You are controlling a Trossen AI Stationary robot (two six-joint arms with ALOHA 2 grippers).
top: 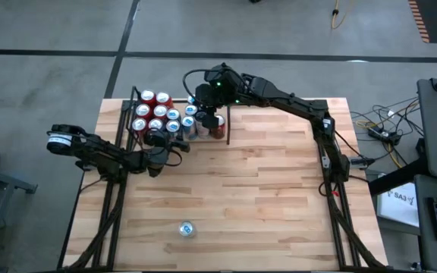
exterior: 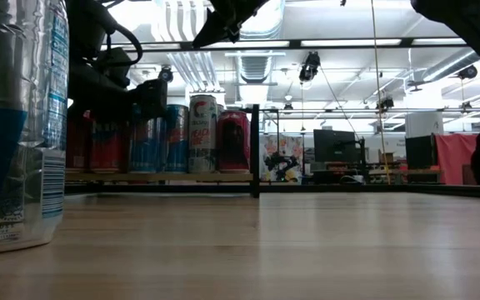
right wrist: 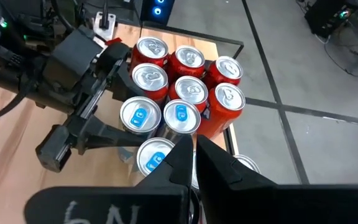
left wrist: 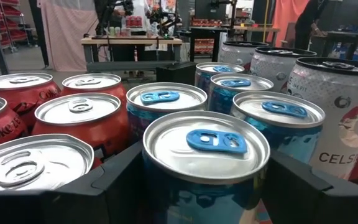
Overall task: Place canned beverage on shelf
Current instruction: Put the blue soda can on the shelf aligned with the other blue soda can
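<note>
Two dark, matte-black jointed arms of a Trossen AI Stationary robot, seen from above the table. The left arm (top: 101, 154) carries a white-and-black labelled ring at its outer joint and black cables looping by its wrist. The right arm (top: 283, 98) shows a small green indicator light on its wrist housing, a thin cable arcing over it, and pale labels near its base. The right gripper (right wrist: 194, 158) has flat, angular black fingers; white handwritten marks cross the housing behind them.
</note>
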